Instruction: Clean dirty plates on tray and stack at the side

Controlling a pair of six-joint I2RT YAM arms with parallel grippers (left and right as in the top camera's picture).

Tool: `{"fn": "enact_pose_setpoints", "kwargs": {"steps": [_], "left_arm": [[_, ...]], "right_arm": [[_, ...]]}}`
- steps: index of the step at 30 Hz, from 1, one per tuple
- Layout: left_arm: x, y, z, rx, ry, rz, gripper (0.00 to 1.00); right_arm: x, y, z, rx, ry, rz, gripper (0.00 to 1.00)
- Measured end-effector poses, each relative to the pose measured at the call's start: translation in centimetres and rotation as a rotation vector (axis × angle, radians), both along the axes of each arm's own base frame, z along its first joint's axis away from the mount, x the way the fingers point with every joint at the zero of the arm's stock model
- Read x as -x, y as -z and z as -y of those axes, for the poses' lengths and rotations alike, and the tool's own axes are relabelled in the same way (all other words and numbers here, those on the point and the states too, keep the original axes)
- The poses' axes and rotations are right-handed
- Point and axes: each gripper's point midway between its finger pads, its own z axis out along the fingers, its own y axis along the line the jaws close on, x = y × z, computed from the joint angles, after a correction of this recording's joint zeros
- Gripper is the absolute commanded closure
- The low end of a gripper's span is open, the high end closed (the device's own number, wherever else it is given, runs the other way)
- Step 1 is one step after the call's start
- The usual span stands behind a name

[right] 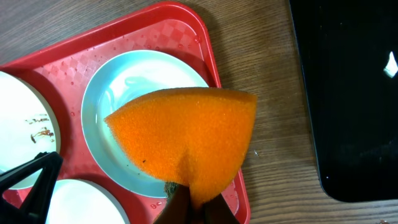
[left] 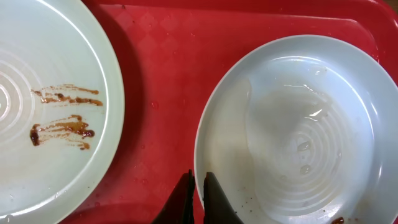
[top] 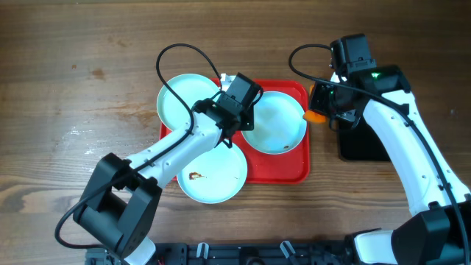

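Red tray point(top: 276, 168) sits mid desk point(top: 73, 73) with all three plates on it. Right plate point(top: 276, 125) lies fully inside the tray's right half and has a wet sheen across its middle, plus a few brown specks at its near edge in the left wrist view. Top-left plate point(top: 180, 103) is at the tray's far left corner with its edge slightly over the rim. It has two brown-yellow streaks, clear in the left wrist view point(left: 62, 118). Bottom plate point(top: 217, 177) hangs over the tray's near rim and has one small brown smear on its left part.

Left arm reaches in from the near left and crosses over the bottom plate. Left fingers point(left: 198, 199) are closed to a thin gap and hover over the left rim of the right plate, one finger on the tray side and one over the plate.

Right fingers point(right: 193, 208) are clamped on an orange sponge point(right: 186, 134), a wedge shape with a dark dirty patch at its lower edge. From overhead the sponge is just beside the tray's right rim, between the tray and a black tray point(top: 364, 143). Whether it touches anything, cannot tell. Black tray lies on the desk right of the red tray, partly under the right arm
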Motion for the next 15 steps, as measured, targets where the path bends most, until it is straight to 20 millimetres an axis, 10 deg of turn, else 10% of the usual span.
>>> {"fn": "enact_pose_setpoints", "kwargs": {"steps": [4, 7, 15], "left_arm": [[0.4, 1.9, -0.2, -0.028, 0.002, -0.045, 0.96], [1.5, 6.3, -0.5, -0.077, 0.012, -0.152, 0.77], [1.2, 6.3, -0.1, -0.066, 0.021, -0.140, 0.55]], "right_arm": [[0.0, 0.0, 0.0, 0.001, -0.003, 0.000, 0.96], [0.0, 0.0, 0.0, 0.001, -0.003, 0.000, 0.96], [0.0, 0.0, 0.0, 0.003, -0.011, 0.001, 0.96]]}}
